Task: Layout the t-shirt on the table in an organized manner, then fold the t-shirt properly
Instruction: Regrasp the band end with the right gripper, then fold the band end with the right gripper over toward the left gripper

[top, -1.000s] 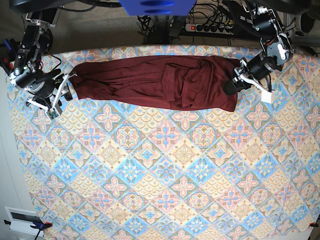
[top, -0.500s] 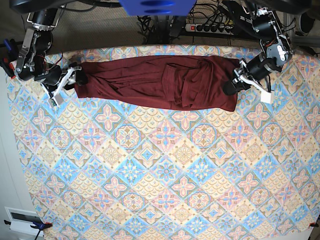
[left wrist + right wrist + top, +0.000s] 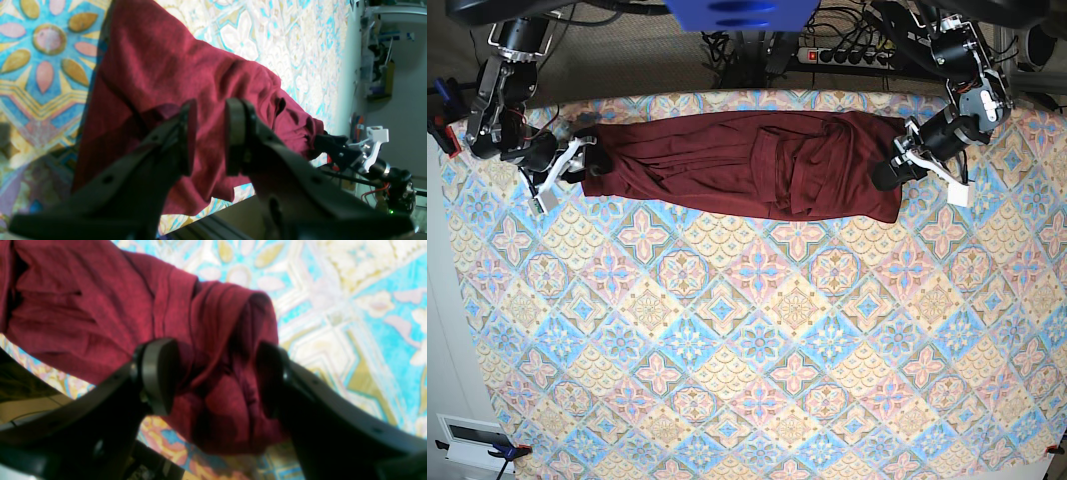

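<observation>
We see the t-shirt [image 3: 747, 165] bunched lengthwise on the bench [image 3: 757, 360], left gripper [image 3: 208, 136] jaws narrowly apart over cloth, right gripper [image 3: 213, 380] jaws wide astride its end.

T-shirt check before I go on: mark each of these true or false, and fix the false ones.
1. The t-shirt lies as a long bunched strip along the far edge of the table. True.
2. It is spread flat with both sleeves laid out. False: it is folded over itself and creased.
3. The right gripper has open jaws either side of a bunched end of the cloth. True.
4. The left gripper is wide open, far from the garment. False: its jaws stand close together right at the cloth.
5. The near half of the table holds a second garment. False: only the patterned cloth shows there.
</observation>
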`<state>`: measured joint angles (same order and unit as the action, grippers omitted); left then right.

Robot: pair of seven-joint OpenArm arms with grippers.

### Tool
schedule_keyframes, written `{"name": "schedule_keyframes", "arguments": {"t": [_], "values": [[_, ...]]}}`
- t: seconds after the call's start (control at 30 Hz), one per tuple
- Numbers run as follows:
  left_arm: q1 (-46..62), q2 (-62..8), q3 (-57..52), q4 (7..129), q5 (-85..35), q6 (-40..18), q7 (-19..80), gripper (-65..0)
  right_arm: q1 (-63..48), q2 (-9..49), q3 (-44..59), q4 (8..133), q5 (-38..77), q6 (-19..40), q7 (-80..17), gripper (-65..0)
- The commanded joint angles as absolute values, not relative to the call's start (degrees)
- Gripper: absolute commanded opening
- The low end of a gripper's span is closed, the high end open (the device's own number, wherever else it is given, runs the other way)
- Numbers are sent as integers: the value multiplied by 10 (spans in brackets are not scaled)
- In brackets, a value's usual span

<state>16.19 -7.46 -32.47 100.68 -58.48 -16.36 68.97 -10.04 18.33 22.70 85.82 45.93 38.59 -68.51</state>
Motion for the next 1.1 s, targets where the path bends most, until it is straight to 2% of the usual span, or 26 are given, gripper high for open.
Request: {"name": "schedule_keyframes", "arguments": {"t": [0.0,0.17,0.33,0.47,0.63,0.87,1.07], "values": [[159,-80,-327,1016,-599,-168,682,-507,-101,183,215,859,462,387,-696,-282],[159,-80,-328,1017,-599,-168,681,-507,-101,162,205,861,463,387,-698,-287],[159,-80,-329,1017,-599,-168,681,-507,-101,148,204,862,479,387,-699,-370],[159,-80,-329,1018,-599,-168,681,-507,-101,148,205,861,479,387,-698,-461],[158,-80,-329,1018,-600,-168,681,-507,-100,148,211,860,478,385,-696,-639],[158,-79,-329,1018,-600,-168,681,-507,-15,148,238,856,475,385,-696,-646],[158,-81,-330,1017,-600,-168,681,-507,36,152,287,806,412,385,-695,-646]]}}
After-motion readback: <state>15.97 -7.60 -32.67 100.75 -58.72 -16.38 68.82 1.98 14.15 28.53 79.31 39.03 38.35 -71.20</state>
